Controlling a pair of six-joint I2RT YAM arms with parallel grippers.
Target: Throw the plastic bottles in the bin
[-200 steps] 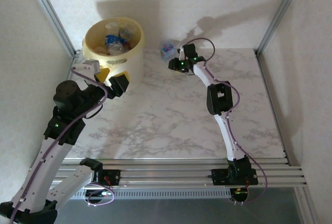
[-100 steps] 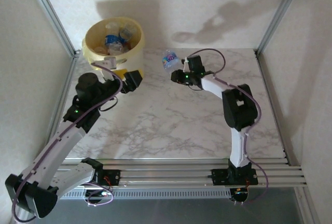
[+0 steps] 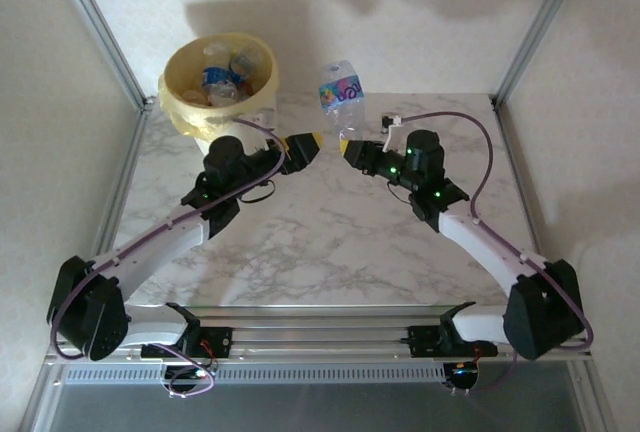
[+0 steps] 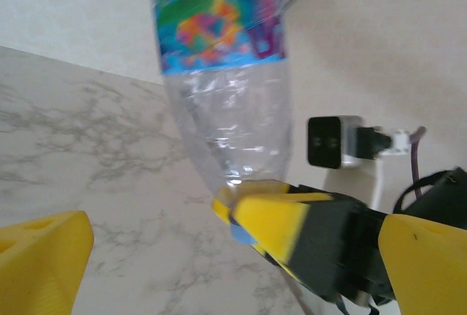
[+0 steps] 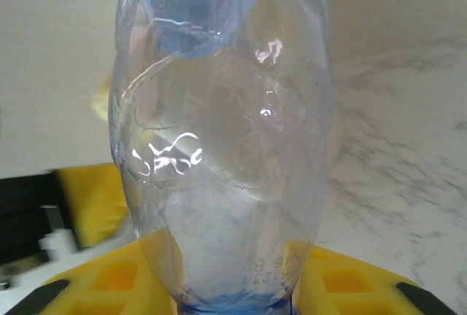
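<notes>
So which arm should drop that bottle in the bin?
Probably the left. The right gripper is shut on the bottle at its cap end, holding it up off the table. The left gripper is nearer the bin, and comes to the bottle open and empty.

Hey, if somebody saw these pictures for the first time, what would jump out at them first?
The clear bottle with its bright blue label, held up over the far middle of the table, gripped at its neck end by the right hand. Close beside it the left hand gapes wide open. At far left stands the pale-yellow bin, with bottles heaped inside.
</notes>
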